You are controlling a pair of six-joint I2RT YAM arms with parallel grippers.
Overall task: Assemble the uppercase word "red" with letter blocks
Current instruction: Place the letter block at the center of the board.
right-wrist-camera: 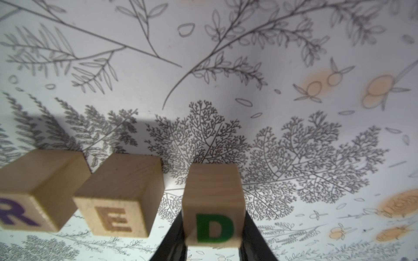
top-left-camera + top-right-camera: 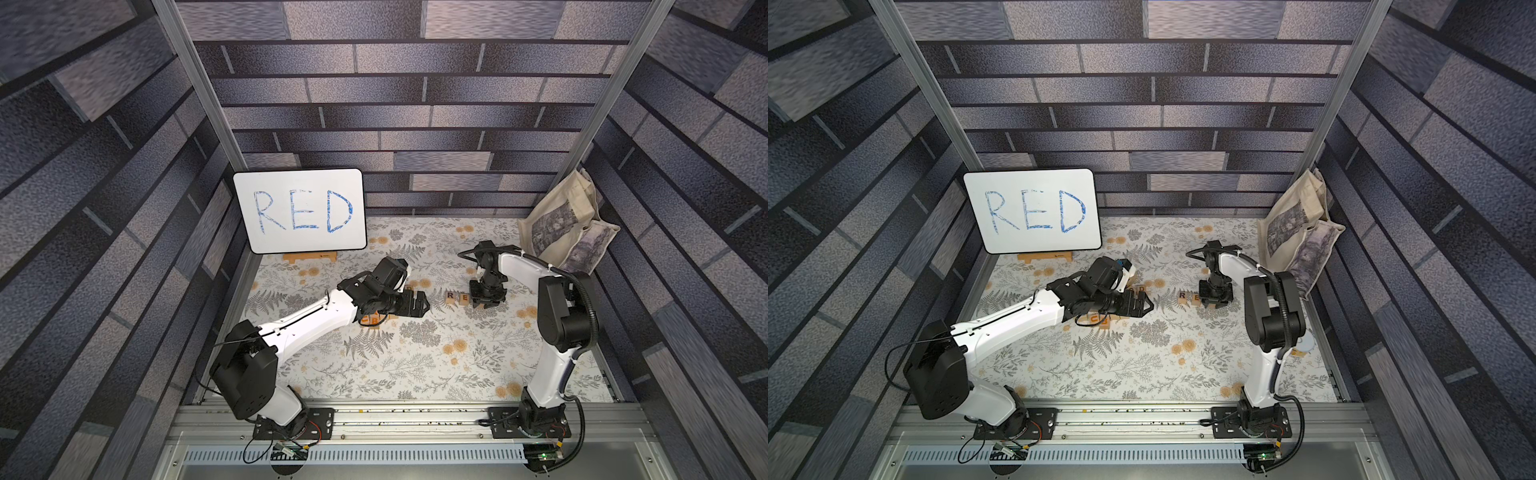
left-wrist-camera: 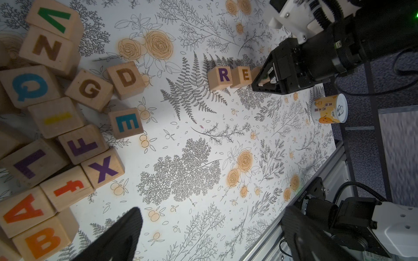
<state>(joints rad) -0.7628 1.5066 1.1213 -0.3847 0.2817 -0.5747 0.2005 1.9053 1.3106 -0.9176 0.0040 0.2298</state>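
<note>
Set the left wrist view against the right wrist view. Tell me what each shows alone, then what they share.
Only the left wrist view shows the heap of spare blocks, a can, and the right gripper seen from outside. Only the right wrist view shows the green letter on the D block, readable between that gripper's fingers. Both show the R block and E block side by side on the floral mat.

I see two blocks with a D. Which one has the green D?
The green D block sits inside the right gripper, beside the E block in the row. The brown D block lies by the G block.
</note>
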